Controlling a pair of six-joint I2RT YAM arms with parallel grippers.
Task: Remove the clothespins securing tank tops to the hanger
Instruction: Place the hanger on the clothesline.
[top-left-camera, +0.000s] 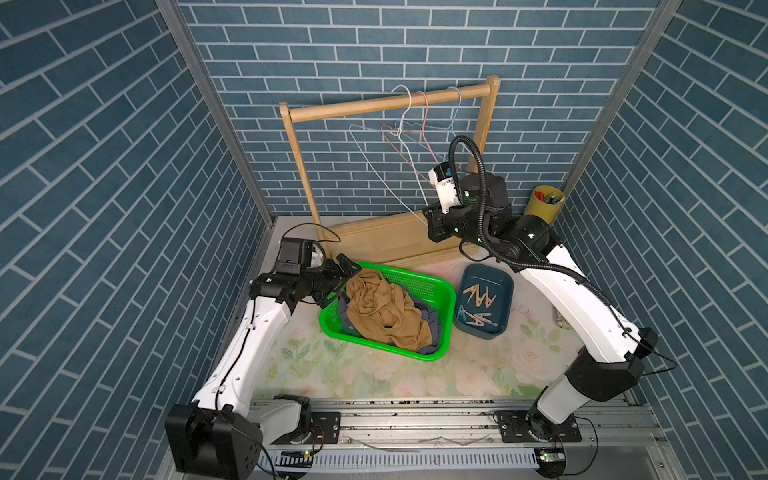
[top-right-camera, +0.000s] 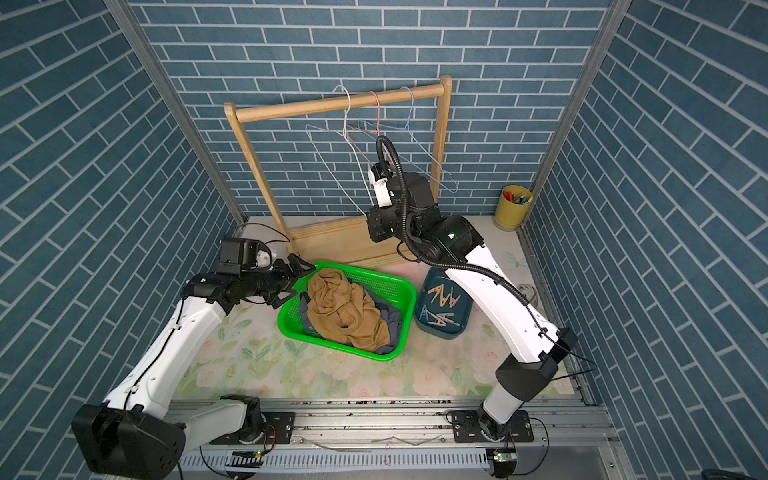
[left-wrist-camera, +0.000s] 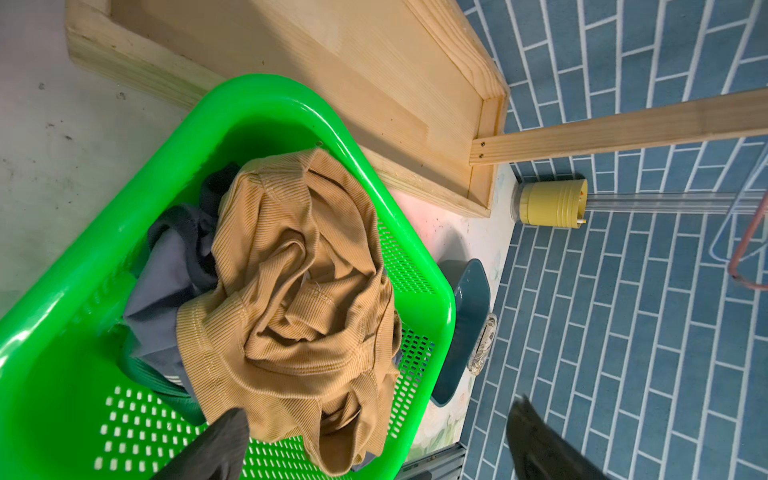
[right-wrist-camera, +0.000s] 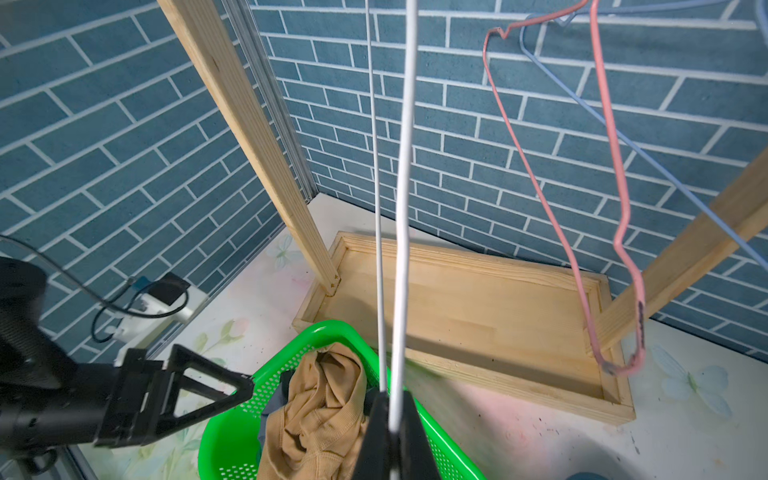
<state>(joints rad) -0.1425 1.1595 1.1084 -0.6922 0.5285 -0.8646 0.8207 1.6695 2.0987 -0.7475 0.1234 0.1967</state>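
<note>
The tank tops lie crumpled in a green basket (top-left-camera: 450, 300): a tan one (top-left-camera: 384, 311) on top, a grey-blue one (left-wrist-camera: 166, 282) under it, and a strip of green cloth (left-wrist-camera: 149, 376) lowest. Several clothespins (top-left-camera: 480, 297) in tan, pink and pale teal lie in a dark teal tray (top-left-camera: 505, 286). My left gripper (top-left-camera: 344, 282) stands open over the basket's far left corner, its jaws wide apart and nothing between them (left-wrist-camera: 376, 415). My right gripper (right-wrist-camera: 390, 415) is shut on the lower wire of the white hanger (top-left-camera: 401, 124). The pink hanger (top-left-camera: 424, 124) and blue hanger (top-left-camera: 456, 108) hang bare.
The wooden rack (top-left-camera: 390, 102) with its flat base (top-left-camera: 386, 239) stands at the back, just behind the basket. A yellow cup (top-left-camera: 544, 203) of pens sits in the back right corner. Blue brick-pattern walls close in three sides.
</note>
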